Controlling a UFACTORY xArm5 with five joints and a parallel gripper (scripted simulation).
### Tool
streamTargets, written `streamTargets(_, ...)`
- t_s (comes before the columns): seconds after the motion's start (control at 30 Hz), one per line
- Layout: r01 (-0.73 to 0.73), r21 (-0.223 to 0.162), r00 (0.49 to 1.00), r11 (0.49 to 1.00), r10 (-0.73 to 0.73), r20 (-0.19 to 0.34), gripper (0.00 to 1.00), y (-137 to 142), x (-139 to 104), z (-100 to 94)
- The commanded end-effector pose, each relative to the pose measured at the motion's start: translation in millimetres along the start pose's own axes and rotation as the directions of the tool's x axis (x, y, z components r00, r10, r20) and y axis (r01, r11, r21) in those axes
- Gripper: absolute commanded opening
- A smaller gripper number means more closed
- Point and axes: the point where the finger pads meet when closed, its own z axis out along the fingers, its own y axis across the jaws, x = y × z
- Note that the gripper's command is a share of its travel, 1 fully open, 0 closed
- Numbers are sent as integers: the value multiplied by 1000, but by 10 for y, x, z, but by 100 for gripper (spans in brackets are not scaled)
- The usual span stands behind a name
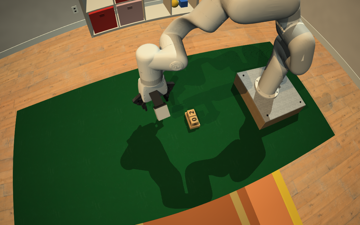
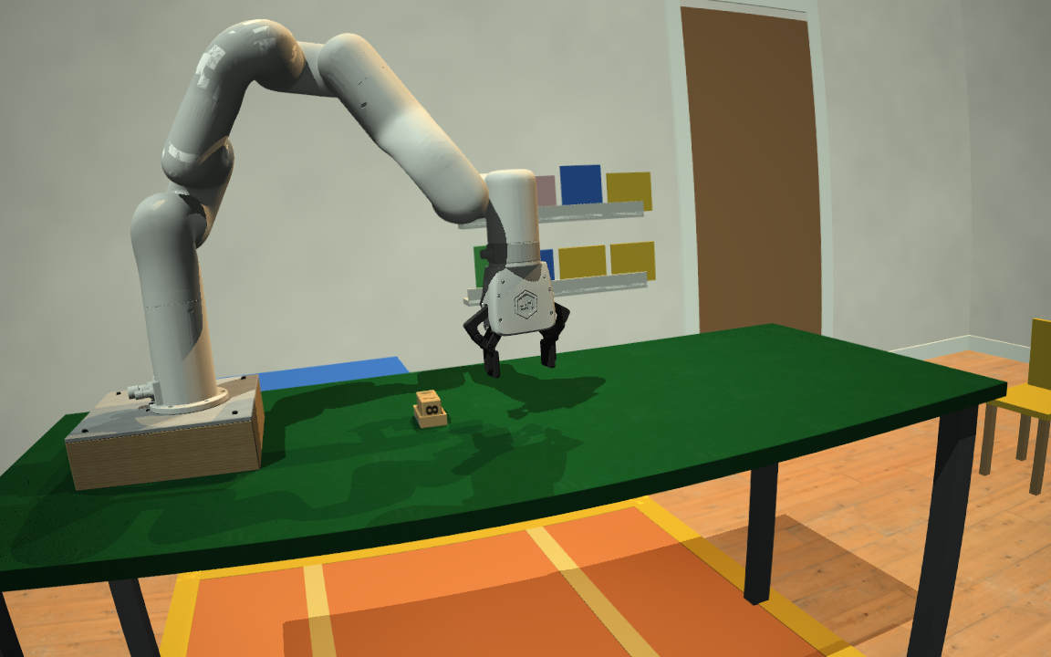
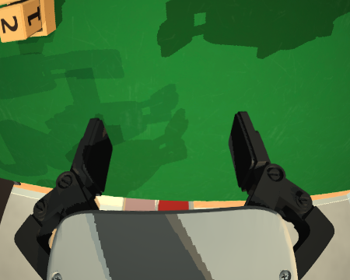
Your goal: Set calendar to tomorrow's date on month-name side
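A small light-wood tray (image 1: 195, 127) (image 2: 431, 422) (image 3: 50, 17) lies on the green table. Two wooden cubes stand in it side by side. The far cube (image 1: 191, 112) (image 3: 11, 24) has a 2 on top and a 1 on a side in the wrist view. The near cube (image 1: 194, 119) (image 2: 430, 408) has a 0 on top; the far cube's end towards the exterior camera looks like an 8. I cannot read a month's name in any view. My gripper (image 1: 156, 104) (image 2: 522, 369) (image 3: 169, 129) is open and empty, above the table, off to the side of the tray away from the robot's base.
The robot's base block (image 1: 273, 95) (image 2: 166, 445) stands on the table, on the other side of the tray. Behind the table is a shelf unit (image 1: 117, 16). A yellow chair (image 2: 1039, 400) stands on the floor past the table's far end.
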Motion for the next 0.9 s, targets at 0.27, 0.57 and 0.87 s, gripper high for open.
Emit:
streamTargets(0.27,213,-4,977,977,-213,2,100,-61,-36,21)
streamTargets(0.57,352,-4,936,936,-352,3,100,-128,-64,53)
streamTargets(0.87,526,-3,851,851,-526,4,100,-159,-74,69)
